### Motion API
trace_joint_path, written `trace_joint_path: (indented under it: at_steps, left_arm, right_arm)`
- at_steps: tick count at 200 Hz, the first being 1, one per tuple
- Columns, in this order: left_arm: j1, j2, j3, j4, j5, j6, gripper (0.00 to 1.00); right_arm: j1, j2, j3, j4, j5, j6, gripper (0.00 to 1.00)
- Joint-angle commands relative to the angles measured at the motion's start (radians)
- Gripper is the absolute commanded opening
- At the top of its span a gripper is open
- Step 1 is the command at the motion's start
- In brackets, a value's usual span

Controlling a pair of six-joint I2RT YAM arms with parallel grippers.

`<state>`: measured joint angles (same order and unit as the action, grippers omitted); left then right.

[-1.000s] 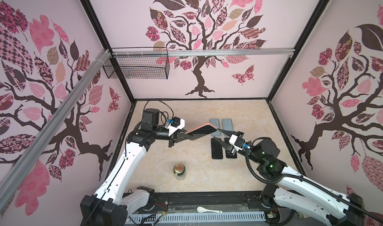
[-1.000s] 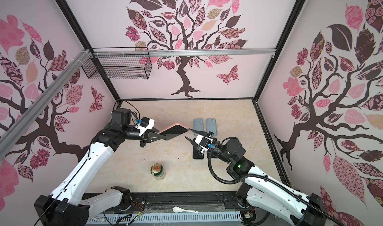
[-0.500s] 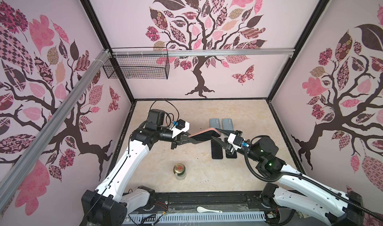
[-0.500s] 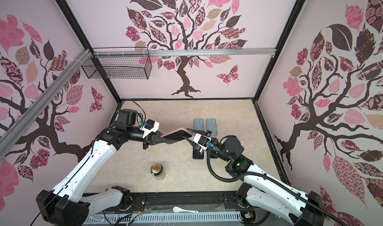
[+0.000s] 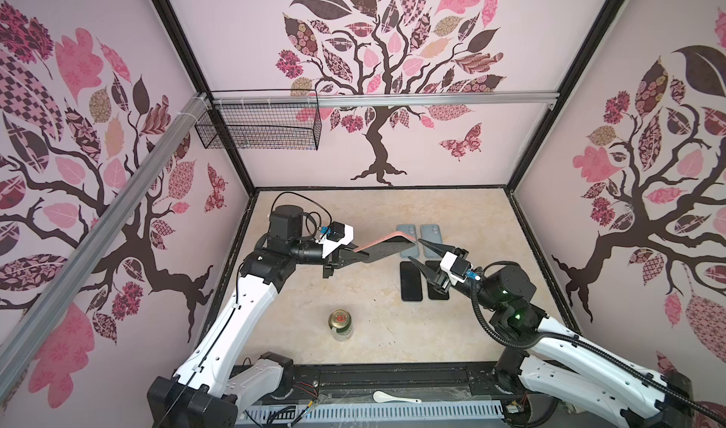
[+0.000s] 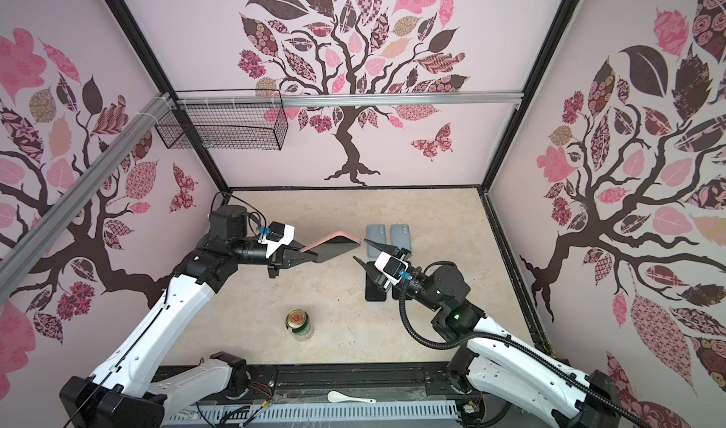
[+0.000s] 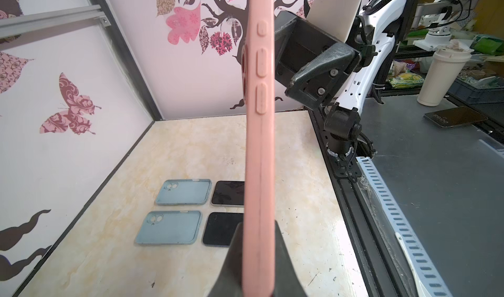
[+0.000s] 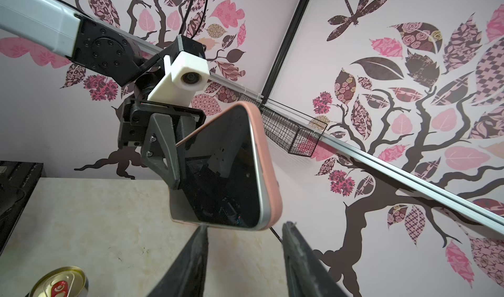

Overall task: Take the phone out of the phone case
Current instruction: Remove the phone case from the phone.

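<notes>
Our left gripper (image 5: 362,254) is clamped on one end of the phone (image 8: 229,173), with one finger on the glass and the other on the back of the pink case (image 7: 259,151). The phone sits in the case, whose rim wraps the screen edge in the right wrist view. We hold it in the air above the table (image 5: 306,300). It is tilted, with the pink back toward the rear wall and the glass facing toward the front. The left wrist view shows it edge-on, with the side buttons toward the far end.

Behind the gripper our wrist runs roughly level toward the middle of the table. The elbow bends sharply near the left wall, and the white link slopes down to the base at the front left.

Our right gripper (image 5: 415,249) has its jaws apart, with the tips just beside the phone's free end. We cannot tell whether a tip touches it. This arm rises from the front right base, bends at the elbow and points toward the rear left.

Below the right gripper, two blue cases (image 5: 431,231) lie side by side on the table. Two bare phones (image 5: 411,284) lie just in front of them. A can (image 5: 340,322) stands nearer the front, well apart from them.
</notes>
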<state>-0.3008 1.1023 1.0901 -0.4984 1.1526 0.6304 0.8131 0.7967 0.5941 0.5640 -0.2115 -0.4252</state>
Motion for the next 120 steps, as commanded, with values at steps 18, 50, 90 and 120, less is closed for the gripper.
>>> trace_joint_path:
  at_steps: [18, 50, 90, 120]
  left_arm:
    - [0.003, -0.005, -0.014, 0.043, 0.032, -0.013, 0.00]
    - [0.003, -0.001, -0.013, 0.041, 0.032, -0.011, 0.00]
    - [0.002, 0.005, -0.013, 0.032, 0.042, -0.006, 0.00]
    - [0.002, 0.009, -0.006, -0.004, 0.056, 0.019, 0.00]
  right_arm:
    - [0.001, 0.003, 0.013, 0.026, -0.049, 0.011, 0.46]
    - [0.001, 0.008, 0.018, 0.025, -0.058, 0.010, 0.46]
    - [0.001, 0.010, 0.021, 0.026, -0.072, 0.013, 0.46]
    - [0.001, 0.017, 0.026, 0.024, -0.075, 0.020, 0.46]
